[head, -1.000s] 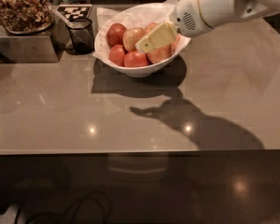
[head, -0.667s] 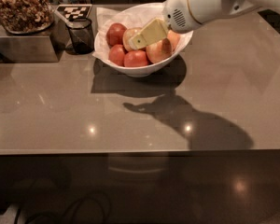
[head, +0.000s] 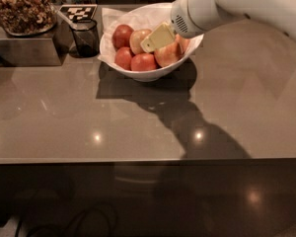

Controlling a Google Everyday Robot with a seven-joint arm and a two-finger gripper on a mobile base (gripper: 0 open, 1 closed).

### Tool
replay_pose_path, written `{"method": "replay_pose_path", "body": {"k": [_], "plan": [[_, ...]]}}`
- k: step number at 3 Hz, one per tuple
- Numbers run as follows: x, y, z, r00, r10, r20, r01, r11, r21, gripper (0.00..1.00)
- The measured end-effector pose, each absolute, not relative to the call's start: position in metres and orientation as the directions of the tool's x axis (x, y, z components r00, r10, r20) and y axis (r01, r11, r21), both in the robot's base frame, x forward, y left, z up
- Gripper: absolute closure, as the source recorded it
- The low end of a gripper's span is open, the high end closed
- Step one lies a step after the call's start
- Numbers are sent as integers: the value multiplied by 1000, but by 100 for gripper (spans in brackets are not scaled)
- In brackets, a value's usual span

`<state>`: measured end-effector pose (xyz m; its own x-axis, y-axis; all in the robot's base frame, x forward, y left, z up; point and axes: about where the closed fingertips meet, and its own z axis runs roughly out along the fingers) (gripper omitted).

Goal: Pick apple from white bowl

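Fingers (head: 160,36): pale yellow, seen as one slab; opening cannot be told; nothing visibly held. Glossy brown-grey counter (head: 138,127) bears wide shallow white paper-lined bowl (head: 150,74). Gripper (head: 147,45) on white arm hangs over bowl's middle, tips slanting toward bowl's left front. Round orange-red, yellow-patched apple (head: 168,56): bowl's right front, just below-right of fingertips, touching deep-red neighbour. No long axis; stem direction hidden. Likely need: short shift right, down.

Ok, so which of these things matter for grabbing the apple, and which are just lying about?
For the job: apple, white bowl, gripper over the bowl.
Lying about: dark cup, tray of nuts, checkered marker.
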<state>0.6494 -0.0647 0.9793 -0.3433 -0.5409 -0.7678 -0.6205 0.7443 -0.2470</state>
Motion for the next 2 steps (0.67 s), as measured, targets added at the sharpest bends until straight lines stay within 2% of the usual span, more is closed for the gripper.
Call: {"method": "replay_pose_path", "body": {"k": [1, 2], "plan": [[652, -89, 966, -417, -537, -733, -530, 799, -283, 15], [644, -107, 952, -503, -495, -709, -462, 847, -264, 13]]}}
